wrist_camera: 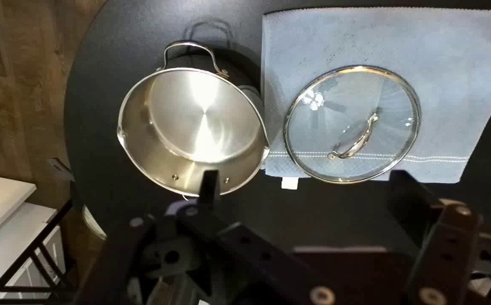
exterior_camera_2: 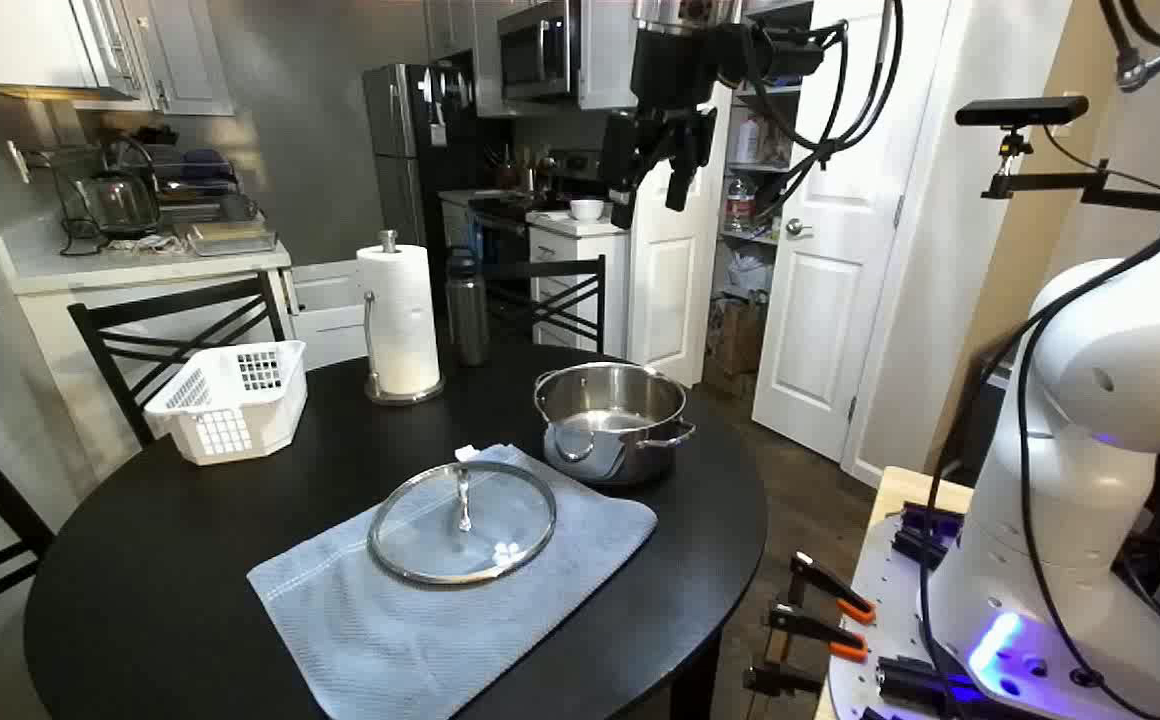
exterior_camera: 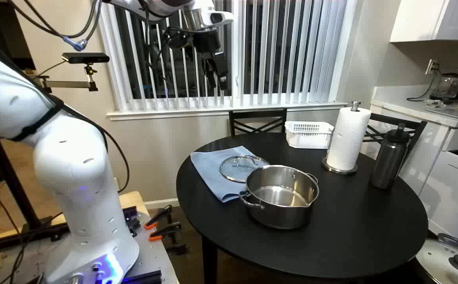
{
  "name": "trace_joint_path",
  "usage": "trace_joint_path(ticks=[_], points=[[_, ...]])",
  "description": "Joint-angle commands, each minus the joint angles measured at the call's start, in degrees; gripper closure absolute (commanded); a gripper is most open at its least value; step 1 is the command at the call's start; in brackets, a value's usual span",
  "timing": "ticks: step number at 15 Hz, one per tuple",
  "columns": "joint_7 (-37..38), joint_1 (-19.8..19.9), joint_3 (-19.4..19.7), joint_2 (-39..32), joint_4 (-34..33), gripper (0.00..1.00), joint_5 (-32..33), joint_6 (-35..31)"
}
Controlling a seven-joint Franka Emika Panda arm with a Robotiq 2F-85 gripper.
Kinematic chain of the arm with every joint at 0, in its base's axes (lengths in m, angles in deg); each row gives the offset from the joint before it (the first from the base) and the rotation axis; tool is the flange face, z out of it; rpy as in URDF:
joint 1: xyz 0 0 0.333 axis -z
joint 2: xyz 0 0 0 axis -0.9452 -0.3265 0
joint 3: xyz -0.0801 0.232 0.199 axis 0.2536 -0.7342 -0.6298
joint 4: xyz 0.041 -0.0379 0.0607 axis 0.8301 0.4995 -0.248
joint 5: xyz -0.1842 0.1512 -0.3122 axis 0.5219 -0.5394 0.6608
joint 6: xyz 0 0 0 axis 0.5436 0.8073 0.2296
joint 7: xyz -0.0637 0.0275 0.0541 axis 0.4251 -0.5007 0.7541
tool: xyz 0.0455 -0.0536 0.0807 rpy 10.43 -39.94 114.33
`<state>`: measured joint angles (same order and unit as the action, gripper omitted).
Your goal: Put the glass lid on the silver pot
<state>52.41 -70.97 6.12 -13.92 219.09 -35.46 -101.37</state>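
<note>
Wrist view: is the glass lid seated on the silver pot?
No, the glass lid lies on the blue cloth, beside the silver pot, whose inside shows uncovered.

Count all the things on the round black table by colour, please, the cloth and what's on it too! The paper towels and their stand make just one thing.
White: 2 (basket, paper towel roll)
Silver: 1 (pot)
See-through: 1 (glass lid)
Blue: 1 (cloth)
Dark grey: 1 (bottle)
Total: 6
</note>
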Motion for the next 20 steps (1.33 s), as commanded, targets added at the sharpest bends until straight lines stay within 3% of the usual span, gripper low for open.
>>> trace_joint_path(ticks=[1,7,10,13,18,19,20], points=[[0.3,-0.6,0.4,-0.1,-0.1,0.00,0.3,0.1],[0.3,-0.6,0.4,-0.1,-0.1,0.00,0.3,0.1],[5.8,2.6,-1.8,-12.2,-5.6,0.00,2.9,-9.7],[11.7,3.1,-2.0,-20.5,-7.5,0.00,2.4,-19.9],[19.5,-0.4,-1.9,-39.8,-18.6,0.00,5.9,-24.3],[16.3,-1.2,0.5,-32.5,-12.4,0.00,3.4,-24.3],[17.2,-2.1,0.8,-35.8,-14.7,0.00,4.0,-24.3]])
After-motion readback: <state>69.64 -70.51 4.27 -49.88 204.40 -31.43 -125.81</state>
